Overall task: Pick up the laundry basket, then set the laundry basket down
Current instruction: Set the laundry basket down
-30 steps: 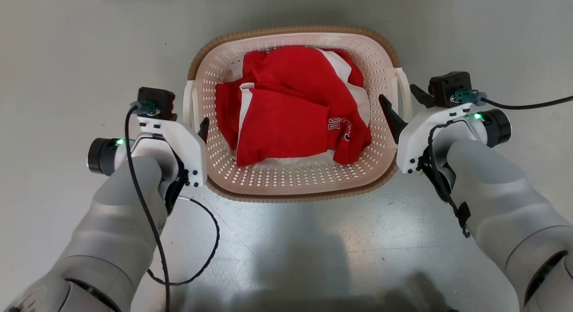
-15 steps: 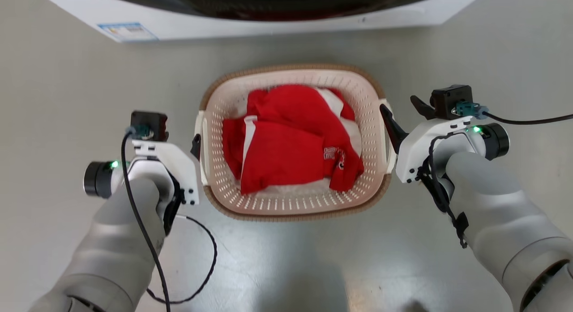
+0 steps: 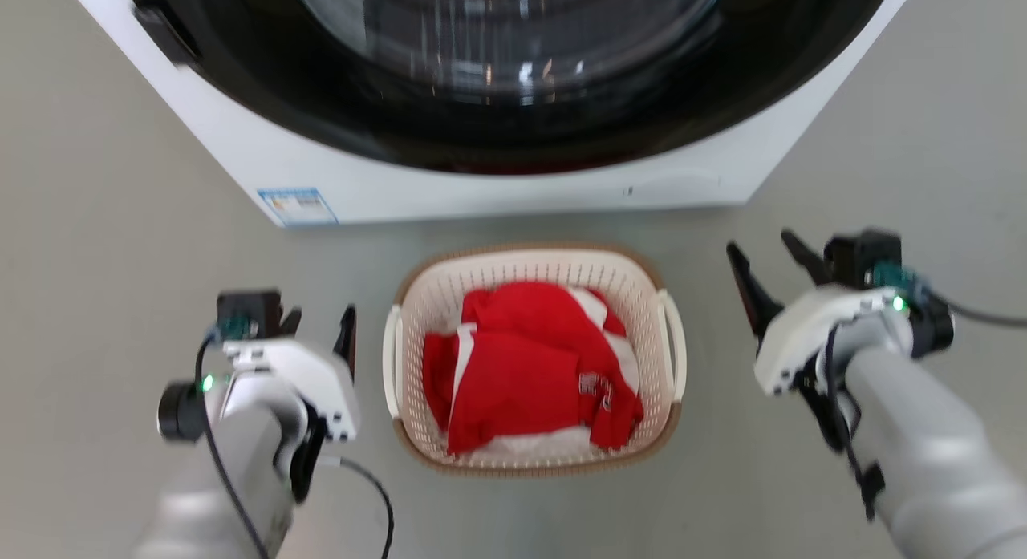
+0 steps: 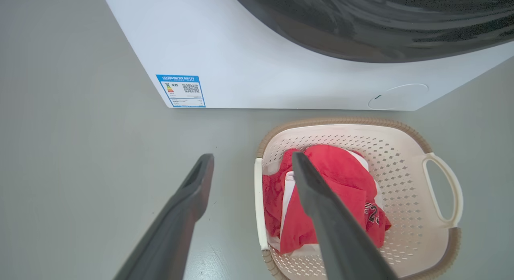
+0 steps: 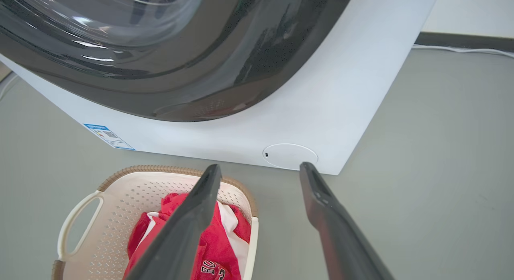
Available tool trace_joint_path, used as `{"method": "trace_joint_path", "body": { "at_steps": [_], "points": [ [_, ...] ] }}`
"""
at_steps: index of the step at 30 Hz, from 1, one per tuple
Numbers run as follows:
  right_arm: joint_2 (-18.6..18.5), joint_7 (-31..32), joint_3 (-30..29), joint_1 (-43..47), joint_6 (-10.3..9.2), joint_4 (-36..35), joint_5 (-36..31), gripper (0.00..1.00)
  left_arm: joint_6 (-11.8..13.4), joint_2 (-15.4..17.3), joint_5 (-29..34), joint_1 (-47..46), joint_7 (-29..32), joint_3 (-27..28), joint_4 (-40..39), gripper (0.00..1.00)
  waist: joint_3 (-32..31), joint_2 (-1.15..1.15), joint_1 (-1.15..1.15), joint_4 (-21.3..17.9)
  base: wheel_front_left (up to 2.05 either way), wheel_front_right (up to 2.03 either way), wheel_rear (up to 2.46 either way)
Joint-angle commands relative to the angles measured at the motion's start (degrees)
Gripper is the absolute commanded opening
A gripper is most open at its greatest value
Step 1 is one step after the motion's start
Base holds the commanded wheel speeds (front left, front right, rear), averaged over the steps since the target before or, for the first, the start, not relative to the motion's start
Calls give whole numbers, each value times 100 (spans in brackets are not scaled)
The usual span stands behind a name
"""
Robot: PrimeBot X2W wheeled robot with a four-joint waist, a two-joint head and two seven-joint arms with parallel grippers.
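As the laundry basket (image 3: 529,264) seems light and stiff, grasp its handles (image 3: 674,346); left gripper (image 3: 321,318) and right gripper (image 3: 760,244) beside it gape empty.

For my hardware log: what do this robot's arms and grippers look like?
Both arms have rounded pale grey forearms and white angular wrist housings, each with a green light. The left gripper and right gripper each carry two long, dark, tapering fingers. A black camera block with a teal plug sits on each wrist, and black cables trail along both arms.
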Motion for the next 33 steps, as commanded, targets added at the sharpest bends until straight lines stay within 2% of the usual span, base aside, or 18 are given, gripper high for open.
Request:
{"method": "trace_joint_path", "body": {
  "at_steps": [1,7,14,26,33],
  "points": [
    [25,-78,-242,471,33,-277,-384,100,99,253,99,319,-60,320,-271,100,-643,0,0,16,0,0,0],
    [127,-78,-1273,1468,33,-1031,-1487,100,217,391,463,1270,-61,1096,-1123,100,-1441,0,0,27,0,0,0],
    [294,-78,-2006,2432,33,-1946,-2256,100,273,393,1036,2253,-62,1871,-2021,100,-2146,0,0,99,0,0,0],
    [388,-79,-2586,3389,33,-3332,-2948,100,296,315,1970,3384,-62,3045,-3368,100,-2452,0,0,72,0,0,0],
    [527,-79,-2952,4048,33,-4189,-3160,100,250,61,2432,4062,-62,3748,-4081,100,-2560,0,0,4,0,0,0]
  ]
}}
